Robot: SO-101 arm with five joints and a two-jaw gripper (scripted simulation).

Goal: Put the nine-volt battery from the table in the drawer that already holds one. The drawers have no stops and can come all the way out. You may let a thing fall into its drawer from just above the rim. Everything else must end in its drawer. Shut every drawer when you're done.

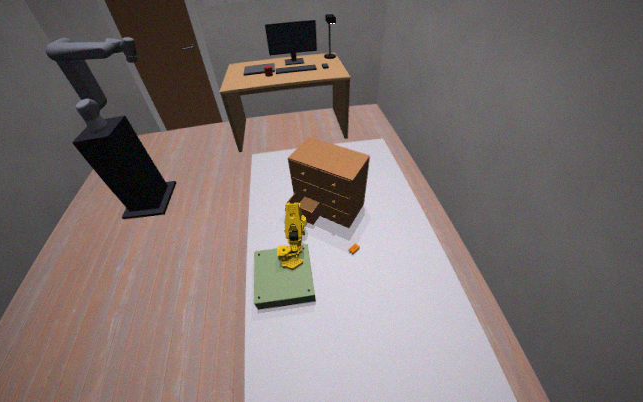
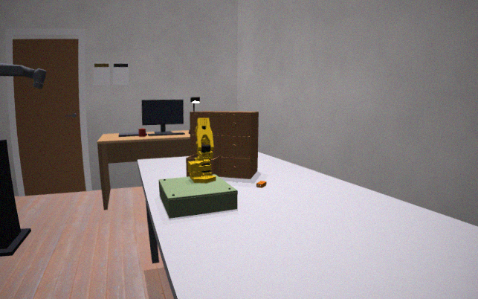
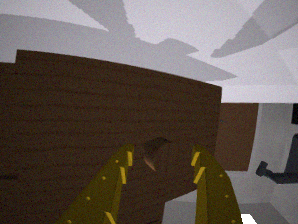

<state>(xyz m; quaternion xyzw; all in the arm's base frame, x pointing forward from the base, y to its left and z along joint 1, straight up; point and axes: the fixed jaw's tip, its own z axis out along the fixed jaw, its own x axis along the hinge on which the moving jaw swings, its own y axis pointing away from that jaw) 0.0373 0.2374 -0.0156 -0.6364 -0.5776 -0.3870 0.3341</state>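
The orange nine-volt battery [image 1: 354, 248] lies on the white table top, to the right of the arm; it also shows in the exterior view [image 2: 261, 184]. The brown chest of drawers [image 1: 329, 179] stands behind it. A lower left drawer [image 1: 308, 206] is pulled part way out; what it holds is hidden. My gripper [image 3: 161, 156] is at that drawer's front, partly open. Its two yellow fingers stand on either side of the small round knob [image 3: 154, 152] with a gap. It holds nothing.
The arm stands on a green base block [image 1: 283, 278] near the table's left edge. A grey robot arm on a black pedestal [image 1: 119, 165] and a wooden desk [image 1: 286, 80] with a monitor stand on the floor beyond.
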